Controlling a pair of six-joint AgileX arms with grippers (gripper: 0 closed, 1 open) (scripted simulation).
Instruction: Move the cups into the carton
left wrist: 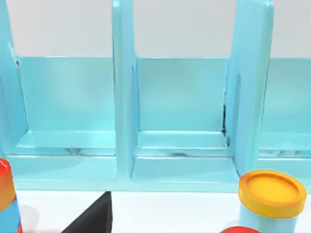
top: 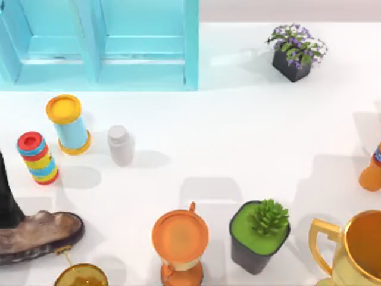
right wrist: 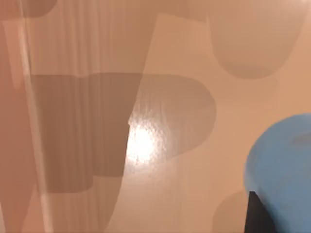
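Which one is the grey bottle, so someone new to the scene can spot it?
Start at the big blue carton along the top view's upper left edge. On the white table just in front of it stand a yellow-lidded blue can and a striped can; the grey bottle is right of the yellow-lidded one. It alone is plain pale grey with a narrow neck.

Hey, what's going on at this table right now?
The job is moving cups into the carton at the table's back left. The left wrist view faces its compartments, with no cup in them and a yellow-lidded can in front. The right wrist view sits close over a blue shape, possibly the blue cup.
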